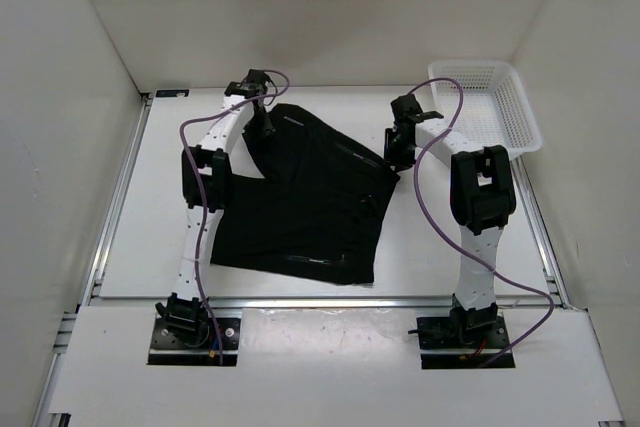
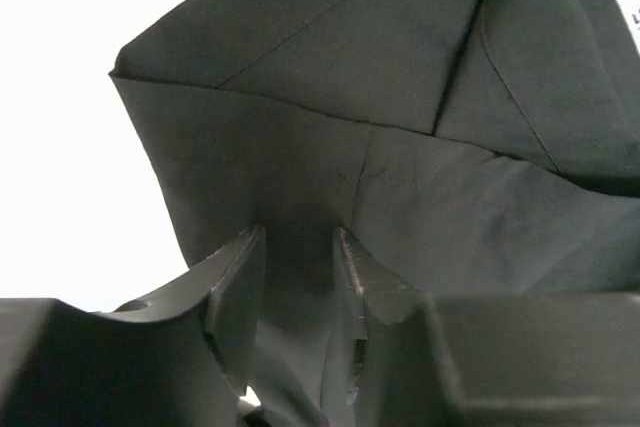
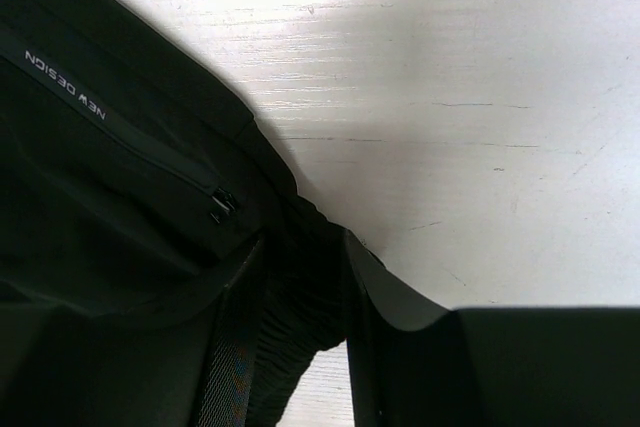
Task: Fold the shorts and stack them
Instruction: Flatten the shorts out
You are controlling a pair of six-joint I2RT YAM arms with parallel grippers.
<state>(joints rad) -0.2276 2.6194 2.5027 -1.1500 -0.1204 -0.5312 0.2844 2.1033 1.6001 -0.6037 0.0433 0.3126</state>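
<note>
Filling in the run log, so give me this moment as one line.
phase: grasping | shorts: spread on table | left gripper: open at far-left corner | right gripper: open at far-right edge

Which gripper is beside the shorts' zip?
The right gripper: the zip pull lies above its fingers; the left gripper has only plain fabric of the shorts.

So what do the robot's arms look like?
Two skinny arms, the left arm and right arm, made of white pieces with chunky black joints. A purple cable loops along each one. Each stands on a black base plate. The left gripper and right gripper are black, with two flat fingers.
</note>
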